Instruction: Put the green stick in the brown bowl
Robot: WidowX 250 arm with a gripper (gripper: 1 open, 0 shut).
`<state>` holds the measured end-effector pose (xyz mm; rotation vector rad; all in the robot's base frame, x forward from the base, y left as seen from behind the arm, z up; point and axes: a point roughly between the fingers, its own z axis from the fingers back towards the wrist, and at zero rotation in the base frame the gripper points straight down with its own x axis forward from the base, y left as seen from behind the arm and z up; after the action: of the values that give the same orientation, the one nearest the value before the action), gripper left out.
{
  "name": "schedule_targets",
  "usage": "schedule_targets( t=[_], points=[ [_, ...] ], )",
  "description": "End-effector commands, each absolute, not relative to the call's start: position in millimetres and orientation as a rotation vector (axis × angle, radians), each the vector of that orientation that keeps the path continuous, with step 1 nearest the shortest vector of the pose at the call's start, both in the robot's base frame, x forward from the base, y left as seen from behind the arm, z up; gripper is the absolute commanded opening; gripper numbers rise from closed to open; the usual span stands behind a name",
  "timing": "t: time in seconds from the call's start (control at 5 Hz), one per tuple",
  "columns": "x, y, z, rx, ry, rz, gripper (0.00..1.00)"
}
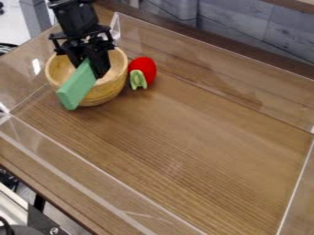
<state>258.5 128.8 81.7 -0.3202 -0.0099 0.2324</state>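
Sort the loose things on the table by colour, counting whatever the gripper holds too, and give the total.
Brown: 1, the bowl
Light green: 1, the stick in the gripper
Red with green: 1, the round toy
Total: 3

Showing warm brown wood grain across the tabletop (185, 147); catching pale light along the near-left edge. Rising beyond the tabletop's far edge, a dark reddish-brown strip (227, 29). Trailing below its left edge, dark cables (15, 188).
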Motion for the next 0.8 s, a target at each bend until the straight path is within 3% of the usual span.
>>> schedule_targets(
  t=[0.0,0.2,0.6],
  points=[
    [259.0,136.0,110.4,-0.288,-0.079,0.214,0.0],
    [255.1,138.7,120.1,-0.292,-0.082,0.197,0.0],
    [269.6,136.5,120.4,-0.291,-0.062,0.108,0.0]
  ],
)
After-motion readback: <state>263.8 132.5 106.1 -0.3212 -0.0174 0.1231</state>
